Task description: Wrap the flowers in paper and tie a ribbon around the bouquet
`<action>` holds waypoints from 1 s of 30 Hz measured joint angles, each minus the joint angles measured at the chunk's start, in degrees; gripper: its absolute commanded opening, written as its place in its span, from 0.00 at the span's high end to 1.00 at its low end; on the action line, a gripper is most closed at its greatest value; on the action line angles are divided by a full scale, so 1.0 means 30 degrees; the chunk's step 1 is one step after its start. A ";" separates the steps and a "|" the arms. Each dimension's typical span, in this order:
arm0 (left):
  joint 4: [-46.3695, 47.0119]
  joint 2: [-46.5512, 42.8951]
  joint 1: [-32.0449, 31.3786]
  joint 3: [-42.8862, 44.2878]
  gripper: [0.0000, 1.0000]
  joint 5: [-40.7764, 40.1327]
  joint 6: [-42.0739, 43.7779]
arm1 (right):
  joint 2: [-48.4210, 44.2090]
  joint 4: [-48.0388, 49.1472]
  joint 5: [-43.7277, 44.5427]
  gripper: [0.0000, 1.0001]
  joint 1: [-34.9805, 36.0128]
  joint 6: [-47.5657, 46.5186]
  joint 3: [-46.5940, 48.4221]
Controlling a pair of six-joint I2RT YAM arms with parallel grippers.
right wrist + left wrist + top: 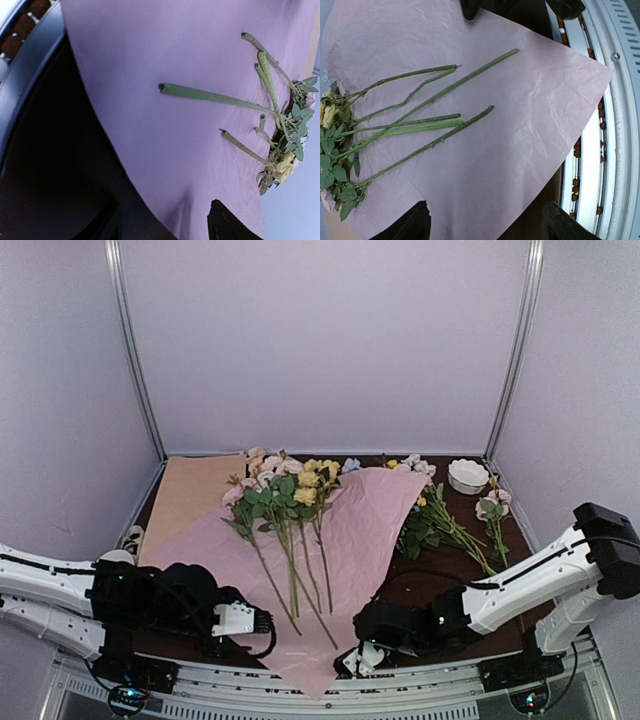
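The flowers point(290, 500), pink roses and yellow blooms on long green stems point(427, 102), lie on the paper point(350, 540), their stem ends pointing at the near edge. The paper lies flat with its pink face up. My left gripper point(258, 622) hovers at the sheet's left edge; in the left wrist view it point(487, 225) is open with the paper's edge between its fingers point(415, 222). My right gripper point(372, 625) is at the sheet's right edge, open point(167, 225), its jaws astride a creased bit of paper point(165, 125). The whitish thing there is part of the gripper itself.
A tan sheet point(195, 495) lies at the back left under the pink paper. A second bunch of flowers point(440, 525), a single pink rose point(495, 508) and a white bowl point(467, 476) are at the back right. A metal rail point(620, 125) runs along the table's near edge.
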 measured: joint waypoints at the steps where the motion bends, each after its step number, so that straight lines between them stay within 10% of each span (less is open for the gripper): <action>1: -0.0029 0.0765 -0.0364 0.0073 0.19 -0.0160 0.0386 | 0.0313 0.0794 0.0459 0.42 0.0109 -0.0466 0.0000; 11: -0.0495 0.4998 -0.2040 0.0743 0.16 -0.0262 0.3045 | 0.1974 0.5122 0.2208 1.00 -0.0022 -0.3395 -0.0590; 30: -0.0692 0.6674 -0.2200 0.2076 0.11 -0.0692 0.1727 | 0.0444 -0.0248 -0.6776 1.00 -0.4721 0.7512 0.4262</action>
